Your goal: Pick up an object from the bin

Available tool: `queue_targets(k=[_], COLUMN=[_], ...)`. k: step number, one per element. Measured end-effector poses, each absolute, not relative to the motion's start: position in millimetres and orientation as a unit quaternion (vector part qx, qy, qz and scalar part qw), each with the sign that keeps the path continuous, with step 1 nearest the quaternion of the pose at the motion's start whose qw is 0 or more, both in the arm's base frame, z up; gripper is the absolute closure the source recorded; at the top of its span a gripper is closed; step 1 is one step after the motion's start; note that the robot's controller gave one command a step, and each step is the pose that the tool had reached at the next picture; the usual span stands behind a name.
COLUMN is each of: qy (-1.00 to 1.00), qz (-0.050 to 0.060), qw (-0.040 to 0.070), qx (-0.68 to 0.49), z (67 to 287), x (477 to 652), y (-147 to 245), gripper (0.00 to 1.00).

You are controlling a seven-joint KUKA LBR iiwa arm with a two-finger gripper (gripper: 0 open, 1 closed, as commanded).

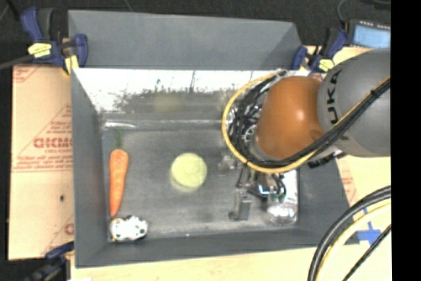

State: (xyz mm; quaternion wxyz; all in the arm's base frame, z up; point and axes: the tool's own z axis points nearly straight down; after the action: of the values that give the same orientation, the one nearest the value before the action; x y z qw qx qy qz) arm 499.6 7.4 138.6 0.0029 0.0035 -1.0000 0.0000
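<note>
Four things are lying on the floor of the grey bin (184, 36), two of them nearly touching. An orange carrot (117, 181) is stretching along the wall at the view's left. A small white toy with black patches (127, 228) is sitting in the near corner on that same side. A yellow-green ball (189, 171) is resting near the middle of the floor. A pale, shiny crumpled thing (281, 212) is lying by the near edge toward the view's right wall; what it is, I cannot say.

The gripper (242, 202) is hanging low over the floor between the ball and the shiny thing, nearer to the latter, under the arm's orange cover (286, 115). Whether it is wide or narrow I cannot tell, and nothing is showing in its grasp.

By my judgement the arm is working through the reaching step, with no pick made yet. The next move is calling for a choice of target, most likely the shiny thing just beside the gripper. It then needs to centre over that thing before closing, since a crumpled, glossy piece may be slipping or flattening under a grasp taken off-centre.
</note>
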Motion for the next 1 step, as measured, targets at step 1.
queue_targets(k=[1], qy=[-1.0], qz=[0.0], qw=[-0.001], qx=[0.003], z=[142.7], x=[501.5], y=[7.5], gripper=[0.0])
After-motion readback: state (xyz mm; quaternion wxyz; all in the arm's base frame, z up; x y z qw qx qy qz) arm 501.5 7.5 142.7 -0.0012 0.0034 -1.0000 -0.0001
